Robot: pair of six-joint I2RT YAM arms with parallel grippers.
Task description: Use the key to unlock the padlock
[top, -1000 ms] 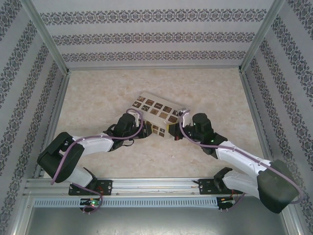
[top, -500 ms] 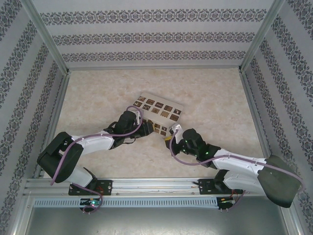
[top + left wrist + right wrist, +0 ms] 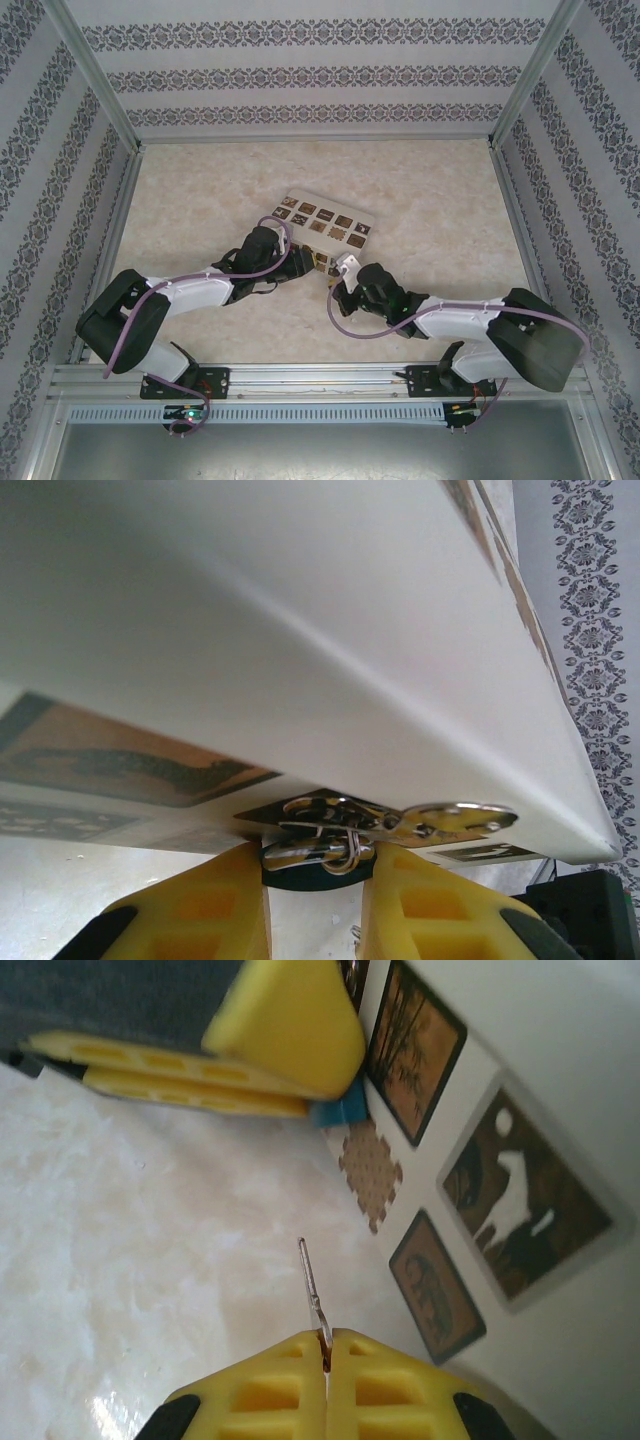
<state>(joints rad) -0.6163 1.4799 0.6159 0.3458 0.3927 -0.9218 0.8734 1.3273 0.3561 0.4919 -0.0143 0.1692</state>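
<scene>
A small dark-blue padlock point(image 3: 312, 872) with a silvery shackle point(image 3: 318, 851) hangs from the metal hasp point(image 3: 400, 820) on the cream box point(image 3: 325, 224). My left gripper point(image 3: 314, 878) is shut on the padlock body, a yellow finger on each side. From the right wrist the padlock point(image 3: 340, 1112) shows as a blue corner under the left gripper's yellow fingers point(image 3: 280, 1030). My right gripper point(image 3: 326, 1338) is shut on the key point(image 3: 311, 1278). Its thin blade sticks out over the table and points toward the padlock, well short of it. From above, both grippers point(image 3: 303, 262) point(image 3: 345, 268) meet at the box's near edge.
The cream box point(image 3: 520, 1160) with brown picture squares lies flat mid-table, just beyond the key. The marble-look tabletop point(image 3: 200, 190) is open around it. Patterned walls and metal posts point(image 3: 100, 100) enclose the workspace.
My right arm has come down at the box's near edge, with the key close to the left gripper. The left gripper has stayed on the padlock.
</scene>
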